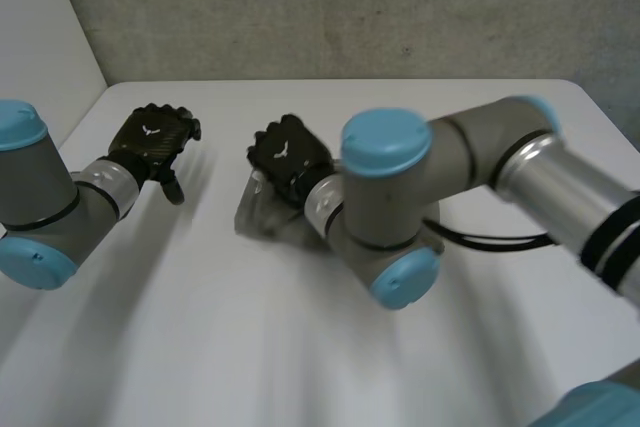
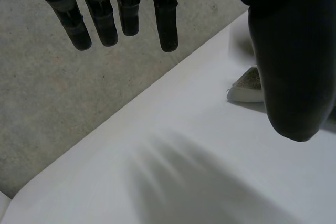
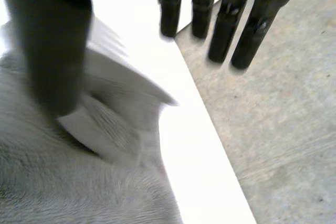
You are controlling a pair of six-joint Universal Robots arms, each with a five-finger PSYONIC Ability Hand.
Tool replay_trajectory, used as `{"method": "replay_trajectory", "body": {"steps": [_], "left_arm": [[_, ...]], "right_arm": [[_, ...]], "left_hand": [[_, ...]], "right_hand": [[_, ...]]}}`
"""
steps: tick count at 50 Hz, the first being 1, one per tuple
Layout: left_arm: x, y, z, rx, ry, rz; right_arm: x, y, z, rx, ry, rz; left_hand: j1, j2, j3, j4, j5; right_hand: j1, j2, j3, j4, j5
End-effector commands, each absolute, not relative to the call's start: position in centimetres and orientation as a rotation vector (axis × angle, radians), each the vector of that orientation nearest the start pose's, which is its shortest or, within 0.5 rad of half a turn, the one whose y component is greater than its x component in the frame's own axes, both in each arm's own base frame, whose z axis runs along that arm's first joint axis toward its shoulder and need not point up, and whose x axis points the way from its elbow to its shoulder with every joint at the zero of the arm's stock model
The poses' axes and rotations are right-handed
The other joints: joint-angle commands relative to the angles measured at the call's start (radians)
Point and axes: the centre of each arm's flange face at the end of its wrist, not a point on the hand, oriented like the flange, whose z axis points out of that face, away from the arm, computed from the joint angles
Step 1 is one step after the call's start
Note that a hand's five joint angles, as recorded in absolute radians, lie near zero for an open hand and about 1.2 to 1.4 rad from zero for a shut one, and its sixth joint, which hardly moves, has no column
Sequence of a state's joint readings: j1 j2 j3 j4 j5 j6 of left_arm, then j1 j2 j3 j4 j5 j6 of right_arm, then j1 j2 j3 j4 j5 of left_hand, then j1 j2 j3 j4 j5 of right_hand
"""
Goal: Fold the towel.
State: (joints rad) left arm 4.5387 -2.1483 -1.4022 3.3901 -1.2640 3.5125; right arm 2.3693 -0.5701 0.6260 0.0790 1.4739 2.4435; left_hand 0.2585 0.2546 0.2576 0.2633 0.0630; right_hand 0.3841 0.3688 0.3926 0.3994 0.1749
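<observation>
1. One grey towel (image 1: 262, 215) lies rumpled near the middle of the white table (image 1: 250, 347), partly under my right arm.
2. Right hand (image 1: 288, 155) sits over it, fingers straight, grasping nothing.
3. Left hand (image 1: 152, 137) hangs apart, fingers released.

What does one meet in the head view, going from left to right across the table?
left arm -> left hand -> right hand -> right arm
</observation>
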Motion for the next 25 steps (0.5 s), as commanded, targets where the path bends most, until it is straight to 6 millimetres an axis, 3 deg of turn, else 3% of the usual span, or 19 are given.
{"method": "replay_trajectory", "body": {"steps": [1,6,8,9,11,14,16,22,25], "left_arm": [[-22.7,-36.7,17.3,0.974,2.271,-2.111],[-23.2,-36.5,17.3,0.990,2.269,-2.117],[-24.2,-35.9,17.5,1.027,2.262,-2.134],[-24.2,-35.9,17.5,1.027,2.262,-2.134],[-24.8,-35.5,17.5,1.050,2.259,-2.142],[-26.2,-34.5,17.5,1.098,2.273,-2.162],[-28.1,-33.0,17.5,1.157,2.325,-2.200],[-30.7,-30.7,17.0,1.246,2.470,-2.247],[-32.2,-29.7,16.0,1.280,2.560,-2.241]], "right_arm": [[45.0,-25.3,16.0,-1.592,1.720,-1.991],[42.1,-25.7,17.0,-1.574,1.840,-1.946],[38.4,-26.4,17.2,-1.526,1.969,-1.880],[38.4,-26.4,17.2,-1.525,1.969,-1.880],[35.1,-27.0,17.1,-1.419,2.081,-1.844],[33.7,-27.1,16.7,-1.373,2.123,-1.824],[31.3,-27.0,15.7,-1.309,2.174,-1.773],[28.3,-26.8,13.5,-1.269,2.222,-1.682],[28.0,-26.8,13.1,-1.262,2.227,-1.676]], "left_hand": [[-0.054,-0.050,-0.053,-0.059,-0.033],[-0.054,-0.050,-0.053,-0.059,-0.033],[-0.051,-0.047,-0.050,-0.056,-0.030],[-0.051,-0.047,-0.050,-0.056,-0.030],[-0.051,-0.047,-0.050,-0.056,-0.030],[-0.051,-0.047,-0.050,-0.056,-0.030],[-0.036,-0.032,-0.035,-0.041,-0.015],[-0.024,-0.020,-0.024,-0.029,-0.004],[-0.010,-0.006,-0.009,-0.015,0.011]], "right_hand": [[-0.210,-0.194,-0.218,-0.225,-0.175],[-0.210,-0.194,-0.218,-0.225,-0.175],[-0.210,-0.194,-0.218,-0.225,-0.175],[-0.210,-0.194,-0.218,-0.225,-0.175],[-0.210,-0.194,-0.218,-0.225,-0.175],[-0.210,-0.194,-0.218,-0.225,-0.175],[-0.210,-0.194,-0.218,-0.225,-0.175],[-0.210,-0.194,-0.218,-0.225,-0.175],[-0.210,-0.194,-0.218,-0.225,-0.175]]}}
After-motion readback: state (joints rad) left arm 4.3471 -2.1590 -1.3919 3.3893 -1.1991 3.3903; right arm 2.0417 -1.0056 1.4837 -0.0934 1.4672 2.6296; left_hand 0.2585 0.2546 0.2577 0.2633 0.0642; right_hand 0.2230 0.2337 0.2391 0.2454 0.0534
